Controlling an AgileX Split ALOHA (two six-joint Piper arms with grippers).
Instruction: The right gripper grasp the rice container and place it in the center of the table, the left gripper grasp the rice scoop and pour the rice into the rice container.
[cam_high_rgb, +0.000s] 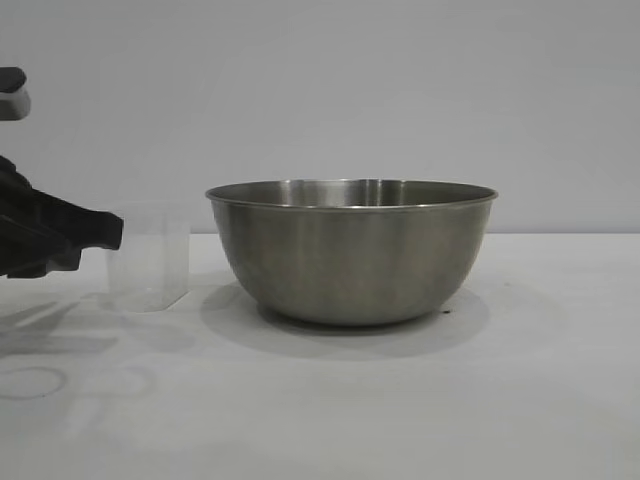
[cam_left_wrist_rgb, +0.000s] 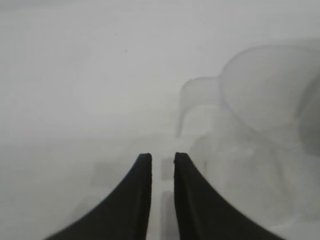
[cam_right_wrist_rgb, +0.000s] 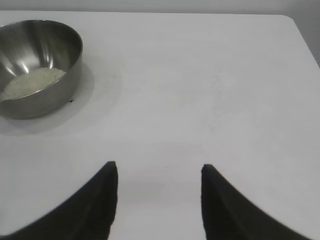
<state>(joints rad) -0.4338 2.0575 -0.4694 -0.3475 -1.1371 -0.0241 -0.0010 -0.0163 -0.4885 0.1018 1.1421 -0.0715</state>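
The rice container (cam_high_rgb: 350, 260), a steel bowl, stands in the middle of the table (cam_high_rgb: 520, 400). In the right wrist view the rice (cam_right_wrist_rgb: 32, 82) lies in the bowl (cam_right_wrist_rgb: 60, 90). The rice scoop (cam_high_rgb: 150, 260), a clear cup, stands upright just left of the bowl and looks empty. My left gripper (cam_high_rgb: 108, 232) sits at the scoop's left side. In its wrist view the left gripper (cam_left_wrist_rgb: 162, 157) shows a narrow gap with nothing in it, and the scoop (cam_left_wrist_rgb: 260, 95) with its loop handle (cam_left_wrist_rgb: 192, 97) lies off to one side. My right gripper (cam_right_wrist_rgb: 159, 167) is open over bare table, well away from the bowl.
The white tabletop stretches to the right of the bowl, with its far edge and rounded corner (cam_right_wrist_rgb: 292, 20) seen in the right wrist view. A plain grey wall stands behind the table.
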